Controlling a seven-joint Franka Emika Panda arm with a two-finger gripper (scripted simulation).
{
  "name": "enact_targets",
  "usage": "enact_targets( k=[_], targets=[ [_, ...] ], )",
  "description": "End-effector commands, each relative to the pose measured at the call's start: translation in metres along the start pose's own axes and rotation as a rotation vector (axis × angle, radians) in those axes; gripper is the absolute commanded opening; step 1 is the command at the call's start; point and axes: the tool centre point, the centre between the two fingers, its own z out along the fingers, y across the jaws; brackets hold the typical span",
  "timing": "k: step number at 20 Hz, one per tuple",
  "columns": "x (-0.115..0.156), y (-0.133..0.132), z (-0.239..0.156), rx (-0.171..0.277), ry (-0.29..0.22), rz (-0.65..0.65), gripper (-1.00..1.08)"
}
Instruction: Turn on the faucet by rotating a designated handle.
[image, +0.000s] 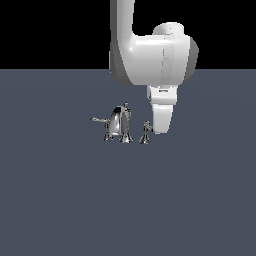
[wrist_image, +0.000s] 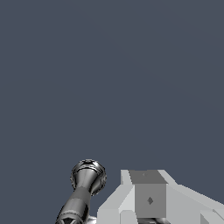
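Observation:
The small chrome faucet (image: 118, 124) stands on the grey floor, with an arched spout and a finial rod (image: 126, 124). One lever (image: 99, 120) points to the exterior view's left, and its post overlaps the spout. The handle (image: 146, 133) is on its own slender post at the exterior view's right of the spout. My gripper (image: 161, 129) hangs tip-down just to the exterior view's right of this handle, very close to it. No gap shows between the fingers and they hold nothing. In the wrist view the handle (wrist_image: 86, 183) lies beside my fingers (wrist_image: 148, 192).
The flat grey floor (image: 190, 200) stretches all around the faucet. My white arm (image: 150, 55) comes down from above, behind the handle.

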Motion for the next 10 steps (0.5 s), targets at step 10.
enact_targets(
  k=[10],
  targets=[
    [-0.046,0.002,0.0,-0.003,-0.003,-0.01,-1.0]
  ],
)
